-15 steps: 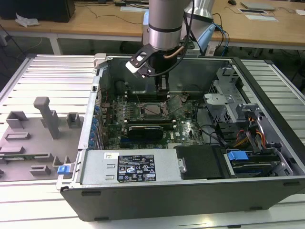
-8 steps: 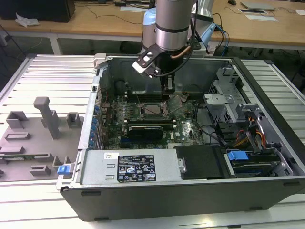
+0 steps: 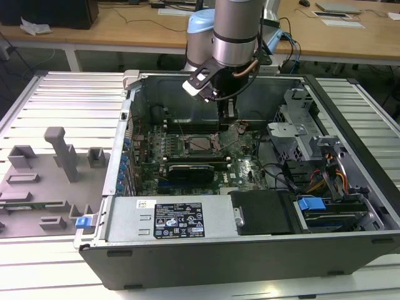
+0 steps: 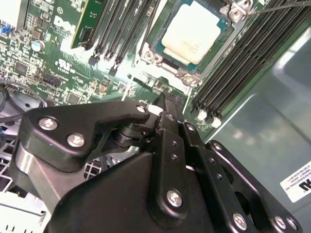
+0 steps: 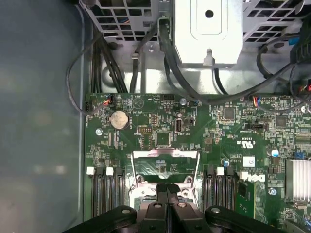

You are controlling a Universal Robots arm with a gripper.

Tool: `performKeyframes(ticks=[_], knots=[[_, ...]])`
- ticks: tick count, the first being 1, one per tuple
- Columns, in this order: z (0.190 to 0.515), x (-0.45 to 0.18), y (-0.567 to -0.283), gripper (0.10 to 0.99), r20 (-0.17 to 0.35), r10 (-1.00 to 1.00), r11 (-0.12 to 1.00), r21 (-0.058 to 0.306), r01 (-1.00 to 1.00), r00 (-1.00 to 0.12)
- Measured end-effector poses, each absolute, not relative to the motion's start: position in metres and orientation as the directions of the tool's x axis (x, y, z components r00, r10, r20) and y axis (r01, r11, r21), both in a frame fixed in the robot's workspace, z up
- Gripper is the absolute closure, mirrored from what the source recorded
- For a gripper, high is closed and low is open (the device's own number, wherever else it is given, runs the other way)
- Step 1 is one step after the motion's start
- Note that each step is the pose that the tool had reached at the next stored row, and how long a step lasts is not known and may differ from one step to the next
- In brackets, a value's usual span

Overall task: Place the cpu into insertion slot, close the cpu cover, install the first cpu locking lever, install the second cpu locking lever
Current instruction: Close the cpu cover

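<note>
The cpu [image 4: 194, 29], a pale square chip, lies flat in the insertion slot [image 4: 219, 39] on the green motherboard; in the exterior view the slot [image 3: 201, 144] sits mid-board. The cpu cover [image 5: 165, 155], a thin silver frame with a square window, stands raised off the slot, and green board shows through its window. My gripper [image 5: 167, 188] is shut with nothing between its fingers, its tip close to the raised cover's lower edge. In the exterior view the gripper [image 3: 229, 115] hangs just right of and behind the slot. A thin lever rod [image 4: 282, 6] stands free beside the slot.
Long black memory slots [image 4: 243, 63] flank the socket on both sides. Black cables [image 5: 116, 73] and a metal drive cage [image 5: 209, 34] lie beyond the board. The case walls [image 3: 134, 106] close in around it. A power supply [image 3: 175, 219] sits in front, grey fixtures [image 3: 56, 162] outside.
</note>
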State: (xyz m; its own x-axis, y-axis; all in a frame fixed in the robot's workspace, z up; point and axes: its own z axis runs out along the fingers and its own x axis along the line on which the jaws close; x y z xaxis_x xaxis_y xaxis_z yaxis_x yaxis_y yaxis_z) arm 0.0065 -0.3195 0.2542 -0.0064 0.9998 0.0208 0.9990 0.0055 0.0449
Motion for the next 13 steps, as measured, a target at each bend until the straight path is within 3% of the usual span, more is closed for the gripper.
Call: performKeyframes(ticks=[13], knots=[[0.2583, 0.0158, -0.3195, 0.980, 0.021, 1.000, 0.006, 0.045, 0.999, -0.007]])
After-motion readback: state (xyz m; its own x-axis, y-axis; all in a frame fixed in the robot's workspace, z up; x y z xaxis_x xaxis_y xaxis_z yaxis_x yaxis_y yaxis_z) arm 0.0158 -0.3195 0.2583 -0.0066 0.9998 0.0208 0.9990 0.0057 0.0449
